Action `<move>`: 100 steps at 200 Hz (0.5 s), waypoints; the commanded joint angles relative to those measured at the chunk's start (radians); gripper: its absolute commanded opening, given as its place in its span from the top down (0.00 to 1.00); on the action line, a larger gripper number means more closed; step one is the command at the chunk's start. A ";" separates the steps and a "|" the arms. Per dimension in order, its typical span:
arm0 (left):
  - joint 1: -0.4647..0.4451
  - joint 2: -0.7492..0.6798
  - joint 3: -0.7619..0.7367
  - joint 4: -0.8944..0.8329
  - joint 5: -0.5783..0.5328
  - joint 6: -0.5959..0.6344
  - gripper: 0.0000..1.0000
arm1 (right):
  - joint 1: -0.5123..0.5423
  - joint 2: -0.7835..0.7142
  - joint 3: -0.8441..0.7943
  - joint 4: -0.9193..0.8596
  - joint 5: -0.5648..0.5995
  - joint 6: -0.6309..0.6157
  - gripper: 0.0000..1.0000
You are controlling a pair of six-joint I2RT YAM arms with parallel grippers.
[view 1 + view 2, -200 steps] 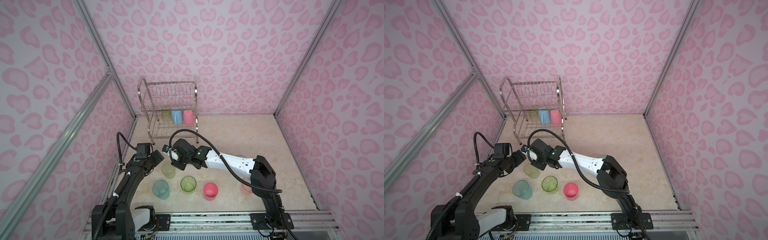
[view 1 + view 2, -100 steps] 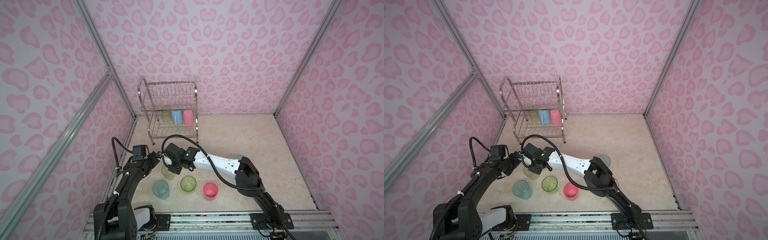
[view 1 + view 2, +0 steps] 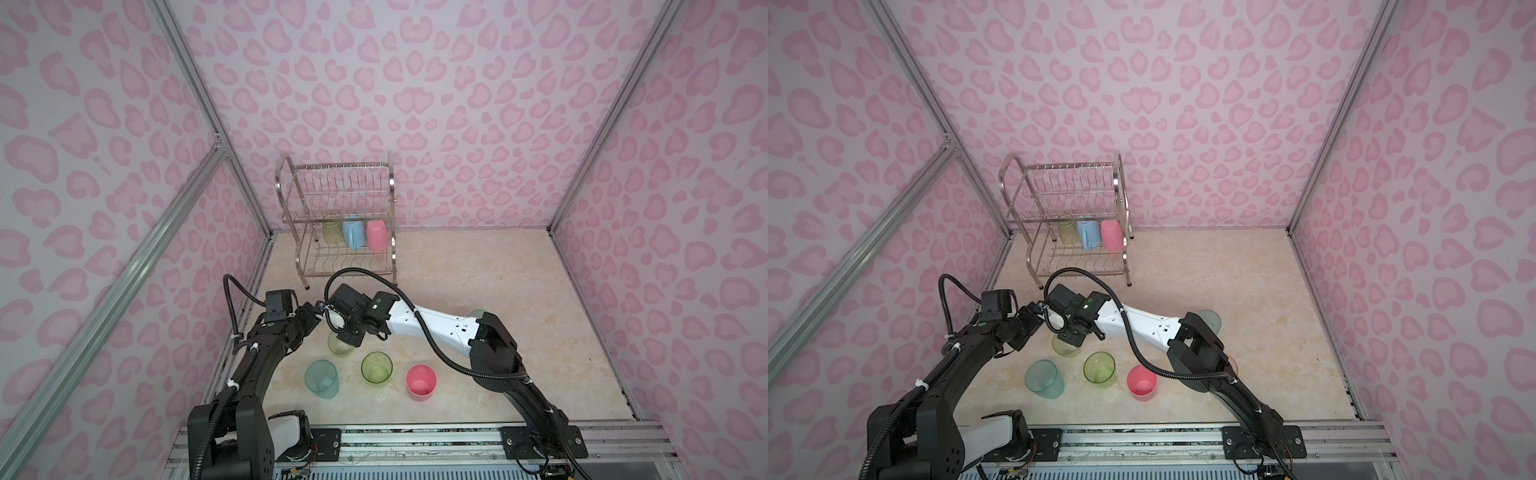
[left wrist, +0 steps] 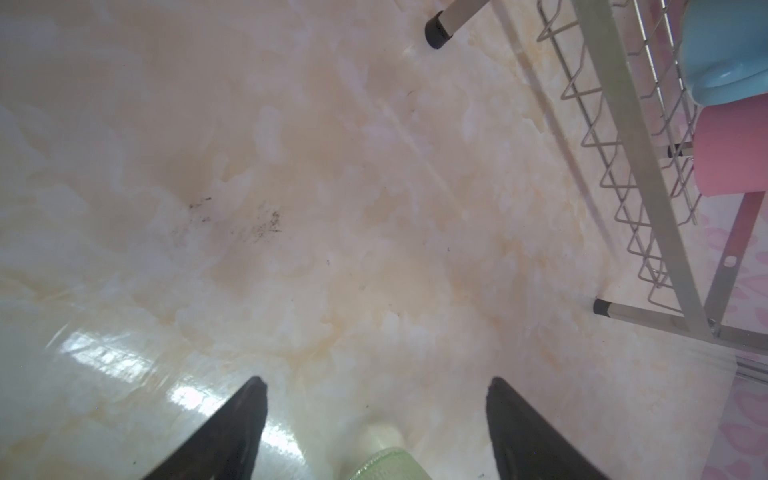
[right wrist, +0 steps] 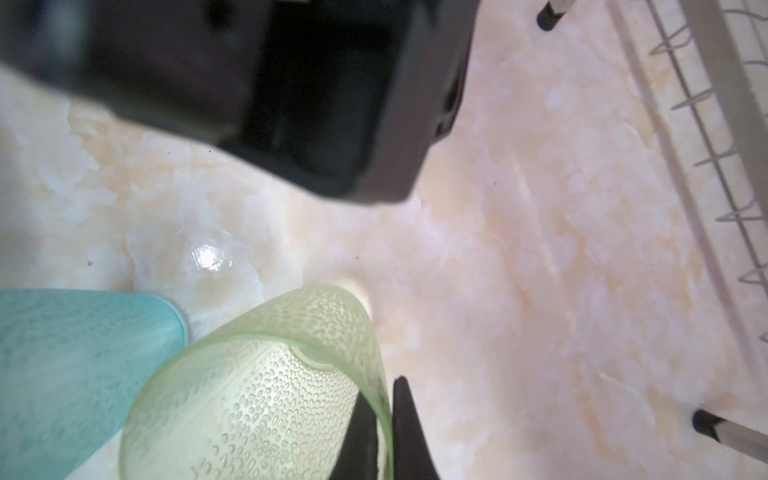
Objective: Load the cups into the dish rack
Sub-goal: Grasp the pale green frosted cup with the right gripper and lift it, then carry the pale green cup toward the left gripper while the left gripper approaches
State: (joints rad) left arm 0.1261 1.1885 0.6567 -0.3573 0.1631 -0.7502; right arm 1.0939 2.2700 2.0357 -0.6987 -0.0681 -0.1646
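My right gripper (image 5: pixel 384 436) is shut on the rim of a pale green cup (image 5: pixel 257 395), one finger inside and one outside. That cup (image 3: pixel 340 345) stands on the floor under the right wrist in both top views. My left gripper (image 4: pixel 376 380) is open just beside it, with the cup's edge (image 4: pixel 386 465) low between its fingers, untouched. A teal cup (image 3: pixel 321 378), a green cup (image 3: pixel 376 368) and a pink cup (image 3: pixel 421 381) stand in a row nearer the front. The dish rack (image 3: pixel 340 166) holds a green cup (image 3: pixel 331 231), a blue mug (image 3: pixel 353 233) and a pink cup (image 3: pixel 377 235).
Another teal cup (image 3: pixel 1209 320) stands behind the right forearm. The two wrists (image 3: pixel 320 318) nearly meet above the pale green cup. The rack's feet (image 4: pixel 436 31) stand close beyond the grippers. Patterned walls enclose the marble floor (image 3: pixel 478 270).
My right gripper has come down over the pale green cup and closed on its rim. The left arm has shifted slightly and stays open.
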 commanded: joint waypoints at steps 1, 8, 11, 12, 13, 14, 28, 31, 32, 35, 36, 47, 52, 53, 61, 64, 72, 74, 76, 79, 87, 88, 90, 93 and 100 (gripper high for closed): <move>0.001 -0.017 0.014 0.018 0.036 -0.021 0.15 | -0.012 -0.062 -0.052 0.094 0.009 0.023 1.00; 0.002 -0.024 0.014 0.022 0.047 -0.032 0.15 | -0.016 -0.089 -0.082 0.121 0.014 0.027 1.00; 0.001 -0.027 0.014 0.023 0.054 -0.037 0.15 | -0.017 -0.102 -0.095 0.132 0.015 0.030 1.00; 0.001 -0.027 0.014 0.024 0.056 -0.038 0.15 | -0.018 -0.106 -0.099 0.136 0.016 0.031 1.00; 0.001 -0.028 0.015 0.024 0.058 -0.040 0.15 | -0.018 -0.110 -0.102 0.141 0.017 0.031 1.00; 0.001 -0.028 0.015 0.025 0.059 -0.041 0.15 | -0.018 -0.115 -0.106 0.145 0.017 0.033 1.00; 0.002 -0.041 0.015 0.034 0.093 -0.065 0.15 | -0.027 -0.179 -0.173 0.214 0.027 0.047 1.00; 0.002 -0.043 0.015 0.037 0.099 -0.072 0.15 | -0.029 -0.192 -0.189 0.232 0.030 0.052 1.00; 0.002 -0.045 0.014 0.039 0.101 -0.074 0.15 | -0.029 -0.199 -0.195 0.239 0.032 0.055 1.00; 0.000 -0.048 0.013 0.043 0.107 -0.080 0.15 | -0.031 -0.216 -0.214 0.256 0.038 0.062 1.00; 0.000 -0.048 0.012 0.044 0.111 -0.082 0.15 | -0.032 -0.218 -0.220 0.262 0.040 0.064 1.00; 0.001 -0.061 0.015 0.054 0.134 -0.105 0.15 | -0.042 -0.276 -0.291 0.333 0.051 0.080 1.00; 0.001 -0.066 0.018 0.056 0.145 -0.117 0.15 | -0.046 -0.306 -0.326 0.382 0.050 0.086 1.00; 0.000 -0.067 0.017 0.057 0.149 -0.119 0.15 | -0.048 -0.311 -0.334 0.391 0.051 0.087 1.00; 0.001 -0.073 0.021 0.065 0.167 -0.138 0.15 | -0.056 -0.356 -0.391 0.466 0.052 0.096 1.00; 0.002 -0.074 0.022 0.068 0.176 -0.145 0.15 | -0.059 -0.373 -0.417 0.493 0.052 0.100 1.00; 0.001 -0.079 0.026 0.081 0.202 -0.171 0.15 | -0.068 -0.415 -0.478 0.572 0.053 0.110 1.00; 0.002 -0.080 0.025 0.086 0.210 -0.177 0.15 | -0.070 -0.424 -0.491 0.589 0.052 0.112 1.00; 0.002 -0.081 0.027 0.090 0.218 -0.185 0.15 | -0.073 -0.435 -0.504 0.607 0.050 0.115 1.00; 0.002 -0.084 0.026 0.097 0.229 -0.194 0.15 | -0.076 -0.448 -0.523 0.633 0.049 0.119 1.00; 0.001 -0.090 0.029 0.116 0.255 -0.222 0.15 | -0.087 -0.483 -0.583 0.698 0.044 0.132 1.00; 0.000 -0.091 0.030 0.118 0.259 -0.225 0.15 | -0.088 -0.488 -0.590 0.705 0.044 0.134 1.00; 0.001 -0.093 0.030 0.122 0.266 -0.231 0.15 | -0.091 -0.495 -0.602 0.720 0.044 0.138 1.00; 0.000 -0.097 0.030 0.130 0.275 -0.246 0.15 | -0.094 -0.507 -0.617 0.743 0.044 0.145 1.00; 0.001 -0.104 0.032 0.146 0.295 -0.268 0.15 | -0.103 -0.529 -0.654 0.796 0.038 0.155 1.00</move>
State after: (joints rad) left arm 0.1261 1.1065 0.6727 -0.2974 0.3519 -0.9165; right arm 1.0111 1.8000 1.4845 -0.1856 -0.0269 -0.0643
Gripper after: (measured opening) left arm 0.847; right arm 0.050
